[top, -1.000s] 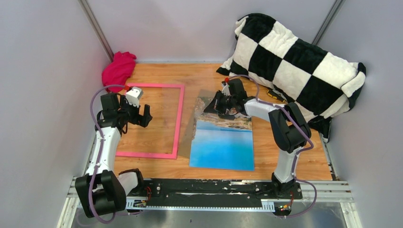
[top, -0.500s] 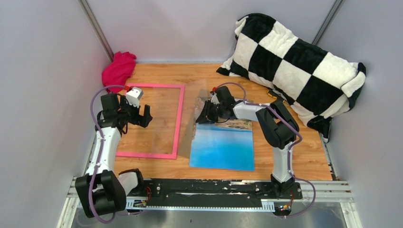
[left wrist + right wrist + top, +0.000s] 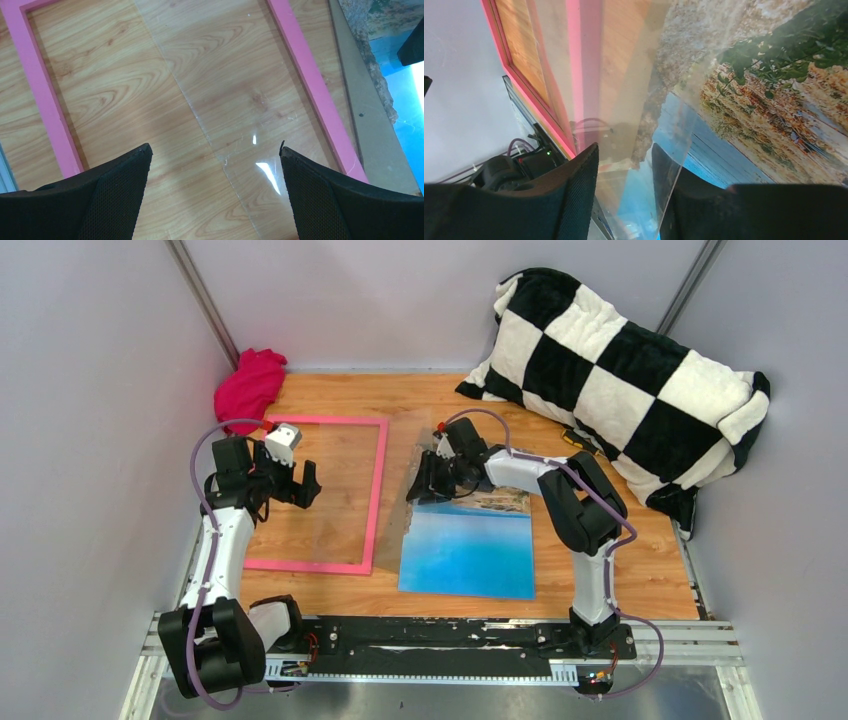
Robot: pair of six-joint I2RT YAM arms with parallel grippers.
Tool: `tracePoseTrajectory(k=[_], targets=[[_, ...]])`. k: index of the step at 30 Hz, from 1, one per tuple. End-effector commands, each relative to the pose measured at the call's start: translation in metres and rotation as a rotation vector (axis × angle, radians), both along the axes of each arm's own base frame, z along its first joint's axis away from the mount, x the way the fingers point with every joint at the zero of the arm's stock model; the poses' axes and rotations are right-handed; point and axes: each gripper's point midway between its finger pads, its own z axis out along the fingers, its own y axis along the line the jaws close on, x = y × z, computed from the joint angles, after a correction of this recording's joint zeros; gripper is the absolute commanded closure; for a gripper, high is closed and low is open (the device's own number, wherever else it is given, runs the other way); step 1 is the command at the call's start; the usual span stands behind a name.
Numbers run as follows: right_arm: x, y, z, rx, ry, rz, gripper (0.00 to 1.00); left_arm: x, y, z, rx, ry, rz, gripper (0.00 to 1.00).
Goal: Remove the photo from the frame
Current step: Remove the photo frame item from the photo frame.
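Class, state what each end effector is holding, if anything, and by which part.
Left end effector: nothing. Right end effector: open, fingers either side of the clear sheet near its edge, not clamping it.

One photo (image 3: pixel 467 550), one frame (image 3: pixel 375 490), seemingly one pane (image 3: pixel 240 75)

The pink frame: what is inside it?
Inside the frame, only wood grain like the table shows, partly through a clear sheet over its right side. The photo lies outside, beside it. The left arm covers part of its left border.
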Motion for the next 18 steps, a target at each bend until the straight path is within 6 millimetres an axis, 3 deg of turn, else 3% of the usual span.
tracePoseTrajectory(k=[1,9,18], targets=[[-0.007,-0.005,0.006,-0.057,-0.038,0.059,0.53,0.000,-0.001,-0.005,-0.011,0.003,-0.009,0.00],[-0.012,-0.001,-0.001,-0.068,-0.019,0.082,0.51,0.000,-0.001,-0.007,-0.013,0.007,-0.014,0.00],[-0.025,0.041,-0.007,-0.048,0.013,0.174,0.51,-0.001,-0.001,-0.007,-0.012,0.010,-0.014,0.00]])
